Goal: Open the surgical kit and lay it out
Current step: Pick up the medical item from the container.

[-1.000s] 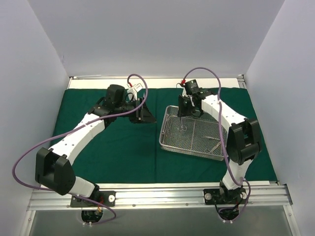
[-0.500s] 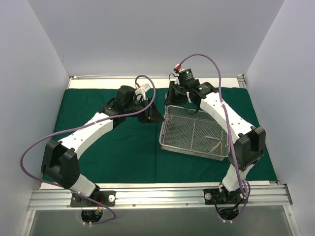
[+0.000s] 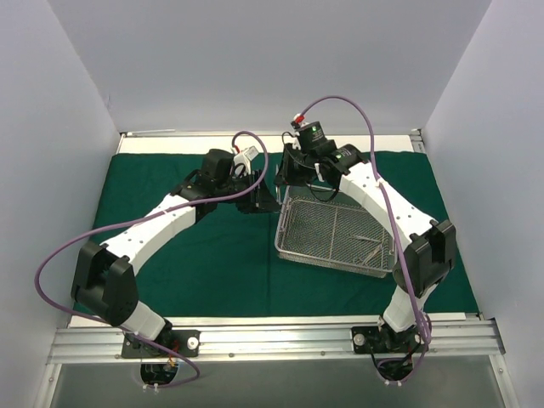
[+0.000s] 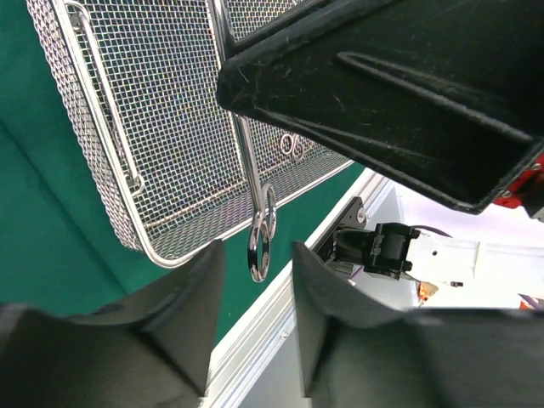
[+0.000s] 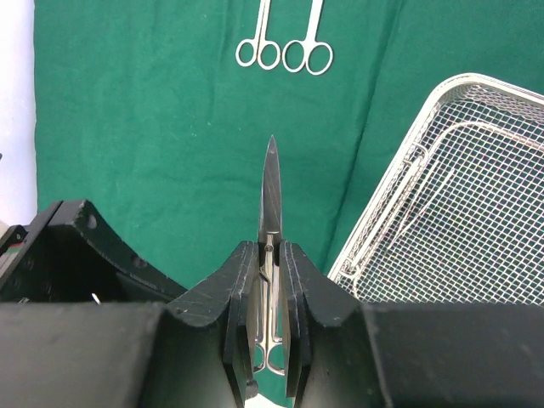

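Observation:
The surgical kit's dark green drape (image 3: 195, 246) lies spread flat, with the wire-mesh tray (image 3: 336, 234) standing on its right half. My right gripper (image 3: 287, 177) hovers by the tray's far left corner. In the right wrist view it (image 5: 272, 251) is shut on a pair of steel scissors (image 5: 270, 191), blade pointing away from the camera. My left gripper (image 3: 262, 200) sits close beside it and stands open (image 4: 255, 255). The scissors' ring handles (image 4: 261, 238) hang just past its fingertips, touching neither finger (image 4: 191, 289).
Two more scissor-like instruments (image 5: 259, 51) (image 5: 308, 53) lie side by side on the drape beyond the right gripper. Another instrument (image 3: 367, 238) rests inside the tray. White walls close in the back and both sides, and a metal rail (image 3: 272, 336) runs along the near edge.
The right arm swung left from over the tray to its far left corner, carrying the scissors. The left gripper moved right to meet it and its jaws narrowed slightly.

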`<control>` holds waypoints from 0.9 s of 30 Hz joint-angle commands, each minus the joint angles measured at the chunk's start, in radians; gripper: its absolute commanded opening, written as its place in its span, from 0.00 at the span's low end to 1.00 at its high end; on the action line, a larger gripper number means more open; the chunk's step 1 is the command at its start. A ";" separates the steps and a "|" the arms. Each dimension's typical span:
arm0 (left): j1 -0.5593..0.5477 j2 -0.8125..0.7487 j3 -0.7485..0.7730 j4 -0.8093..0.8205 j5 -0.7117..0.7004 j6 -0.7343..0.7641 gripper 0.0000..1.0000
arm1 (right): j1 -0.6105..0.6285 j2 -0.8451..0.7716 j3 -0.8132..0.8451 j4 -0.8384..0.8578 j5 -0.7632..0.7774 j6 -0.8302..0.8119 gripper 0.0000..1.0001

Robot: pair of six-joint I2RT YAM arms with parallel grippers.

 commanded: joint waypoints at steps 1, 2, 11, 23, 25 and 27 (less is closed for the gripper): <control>-0.003 0.006 0.044 0.009 0.002 0.017 0.43 | 0.010 -0.034 0.040 -0.011 0.011 0.020 0.00; -0.003 0.009 0.044 0.012 0.007 0.019 0.38 | 0.011 -0.034 0.040 -0.010 0.009 0.020 0.00; 0.120 0.029 0.061 -0.070 0.066 0.160 0.02 | -0.022 -0.014 0.111 -0.052 0.046 -0.020 0.70; 0.388 0.341 0.312 -0.449 0.178 0.595 0.02 | -0.229 -0.118 0.064 -0.243 0.049 -0.179 0.76; 0.422 0.417 0.380 -0.474 0.200 0.626 0.02 | -0.263 -0.135 0.025 -0.264 0.034 -0.187 0.76; 0.444 0.450 0.404 -0.478 0.211 0.632 0.02 | -0.283 -0.161 0.011 -0.290 0.035 -0.190 0.76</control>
